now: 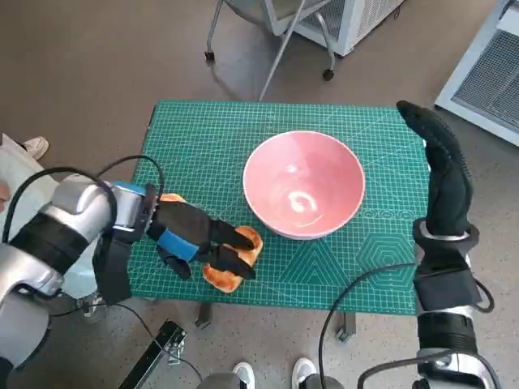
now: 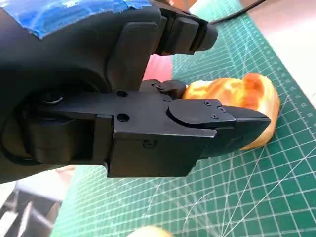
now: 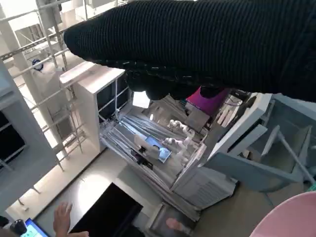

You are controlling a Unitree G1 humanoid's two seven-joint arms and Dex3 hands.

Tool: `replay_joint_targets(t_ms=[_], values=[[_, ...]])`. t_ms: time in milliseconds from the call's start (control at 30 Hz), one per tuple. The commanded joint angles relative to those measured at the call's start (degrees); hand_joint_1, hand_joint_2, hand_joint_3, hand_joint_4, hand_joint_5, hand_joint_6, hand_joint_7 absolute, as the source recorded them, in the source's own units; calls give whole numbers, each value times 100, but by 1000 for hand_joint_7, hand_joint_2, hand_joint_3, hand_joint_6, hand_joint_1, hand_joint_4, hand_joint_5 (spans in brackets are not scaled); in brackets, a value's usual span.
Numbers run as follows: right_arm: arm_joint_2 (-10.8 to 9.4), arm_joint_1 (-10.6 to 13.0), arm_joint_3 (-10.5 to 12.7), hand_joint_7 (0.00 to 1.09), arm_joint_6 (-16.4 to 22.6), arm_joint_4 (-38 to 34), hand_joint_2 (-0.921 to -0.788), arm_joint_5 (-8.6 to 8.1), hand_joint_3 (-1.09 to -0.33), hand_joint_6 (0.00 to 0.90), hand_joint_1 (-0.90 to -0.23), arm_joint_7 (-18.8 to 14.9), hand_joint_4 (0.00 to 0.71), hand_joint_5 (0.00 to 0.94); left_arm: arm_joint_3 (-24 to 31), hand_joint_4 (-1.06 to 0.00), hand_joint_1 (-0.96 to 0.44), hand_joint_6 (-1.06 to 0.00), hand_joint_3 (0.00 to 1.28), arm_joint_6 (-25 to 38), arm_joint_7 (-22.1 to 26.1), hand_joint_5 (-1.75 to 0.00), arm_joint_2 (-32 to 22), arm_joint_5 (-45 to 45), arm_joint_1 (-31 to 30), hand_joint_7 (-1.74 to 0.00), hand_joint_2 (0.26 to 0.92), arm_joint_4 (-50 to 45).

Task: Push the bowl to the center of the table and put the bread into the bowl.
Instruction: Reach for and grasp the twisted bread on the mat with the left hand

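The pink bowl (image 1: 304,182) stands empty a little right of the middle of the green mat (image 1: 203,138); its rim also shows in the right wrist view (image 3: 291,217). The golden-brown bread (image 1: 250,240) lies on the mat near the front edge, left of the bowl. My left hand (image 1: 199,235) reaches over it from the left. In the left wrist view its fingers (image 2: 217,116) are open over the bread (image 2: 247,94), which still touches the mat. My right hand (image 1: 442,162) stands upright by the table's right edge, fingers stretched out and holding nothing.
A second orange piece (image 1: 172,198) peeks out behind my left wrist. Chair legs on castors (image 1: 328,74) stand beyond the table's far edge. White cabinets (image 1: 486,73) are at the far right. Feet (image 1: 306,371) show at the near edge.
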State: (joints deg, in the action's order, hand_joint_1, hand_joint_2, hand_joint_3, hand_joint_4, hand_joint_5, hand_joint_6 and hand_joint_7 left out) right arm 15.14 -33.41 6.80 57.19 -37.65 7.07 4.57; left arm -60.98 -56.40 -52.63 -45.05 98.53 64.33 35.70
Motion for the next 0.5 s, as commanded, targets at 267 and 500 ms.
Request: replay_joint_targets(t_ms=[267,500], values=[[30,164,19,718,-74,-58,-921,180,-742,105,-584,184,342,0,-612,-75,-226,1,170,483,-746,-2,304,101,126,-227,921,338],[35,180,20,721,-118,-31,-921,141,-740,104,-595,175,342,0,-861,-105,-225,-30,180,545,-670,-19,680,-63,78,-230,921,822]])
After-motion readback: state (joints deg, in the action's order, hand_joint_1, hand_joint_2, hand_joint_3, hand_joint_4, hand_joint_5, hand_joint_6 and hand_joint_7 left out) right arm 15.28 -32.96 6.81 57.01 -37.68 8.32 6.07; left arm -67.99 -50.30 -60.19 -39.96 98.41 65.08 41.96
